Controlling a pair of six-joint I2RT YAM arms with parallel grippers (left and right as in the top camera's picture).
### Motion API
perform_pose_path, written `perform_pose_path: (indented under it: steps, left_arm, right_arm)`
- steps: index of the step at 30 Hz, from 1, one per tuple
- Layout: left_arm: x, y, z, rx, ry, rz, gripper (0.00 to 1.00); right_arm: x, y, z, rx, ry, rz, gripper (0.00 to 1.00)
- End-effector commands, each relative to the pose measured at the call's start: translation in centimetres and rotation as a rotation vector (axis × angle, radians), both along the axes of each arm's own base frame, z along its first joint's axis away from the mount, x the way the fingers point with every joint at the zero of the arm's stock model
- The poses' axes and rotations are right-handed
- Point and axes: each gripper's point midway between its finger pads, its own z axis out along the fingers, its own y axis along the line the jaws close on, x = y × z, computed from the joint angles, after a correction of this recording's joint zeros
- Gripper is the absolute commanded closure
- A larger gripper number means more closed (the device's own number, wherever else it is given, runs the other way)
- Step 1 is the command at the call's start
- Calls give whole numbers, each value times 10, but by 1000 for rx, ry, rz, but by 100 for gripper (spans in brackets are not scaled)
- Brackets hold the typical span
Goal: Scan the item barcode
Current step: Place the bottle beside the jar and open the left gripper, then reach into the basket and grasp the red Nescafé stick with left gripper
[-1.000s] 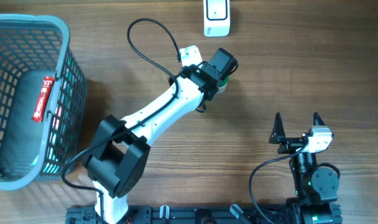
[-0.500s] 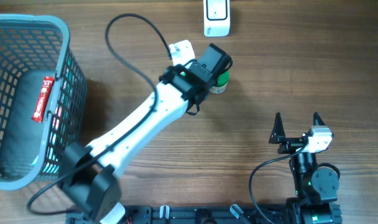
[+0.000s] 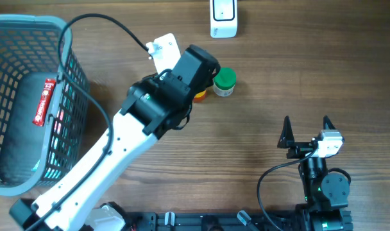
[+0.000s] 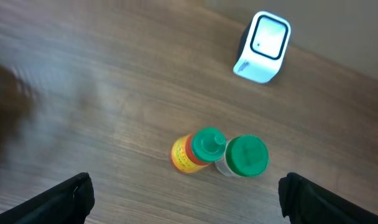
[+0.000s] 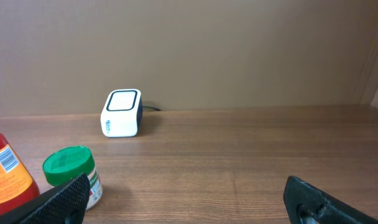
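Note:
Two items stand side by side on the wooden table: a yellow bottle with a red collar and green cap (image 4: 194,151) and a small clear jar with a green lid (image 4: 245,155) (image 3: 224,81). The white barcode scanner (image 4: 262,38) (image 3: 223,18) sits at the far edge. My left gripper (image 4: 186,190) hangs high above the two items, open, with nothing between its fingers. In the overhead view its fingers are hidden under the wrist (image 3: 192,70). My right gripper (image 3: 306,131) rests open at the near right, facing the jar (image 5: 69,171), the bottle (image 5: 5,171) and the scanner (image 5: 122,112).
A grey wire basket (image 3: 67,38) stands at the left edge with a red packet (image 3: 44,101) inside. The left arm's black cable (image 3: 105,25) loops over the table beside the basket.
My left arm has lifted and drawn back to the left, off the jar, so jar and bottle now show. The right arm has not moved.

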Motion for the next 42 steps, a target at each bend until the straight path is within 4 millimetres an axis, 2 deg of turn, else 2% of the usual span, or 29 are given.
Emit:
perform_pose_path:
  steps: [1,5,8,14,19,21,25,27,31,34,37,42]
  left_arm:
    - [-5,27,29,73,-90,41,0]
    - [-9,54,60,108,-203,136,0]
    - [-13,79,92,122,-326,241,0]
    - [-32,122,146,113,-529,439,0]
    - [-45,170,167,163,-606,635,0]
    - [-43,195,165,143,-587,686,0]
    - [-33,230,156,76,-524,699,0]
    - [-29,255,148,29,-487,726,0]
    - [-35,300,132,-21,-424,802,0]
    - [-43,325,120,-41,-374,858,0]
    - [-48,350,98,-70,-296,910,0]
    - [-38,372,53,-118,-143,949,0]
  right_arm:
    - [0,3,1,-10,-7,17,0]
    - [0,3,1,-10,-7,17,0]
    - [0,3,1,-10,-7,17,0]
    - [0,3,1,-10,-7,17,0]
    - [0,3,1,-10,-7,17,0]
    - [0,3,1,-10,-7,17,0]
    - [0,3,1,-10,-7,17,0]
    - [0,3,1,-11,-7,17,0]
    - [0,3,1,-10,-7,17,0]
    - [0,3,1,-11,-7,17,0]
    - [0,3,1,-10,-7,17,0]
    - [0,3,1,-10,-7,17,0]
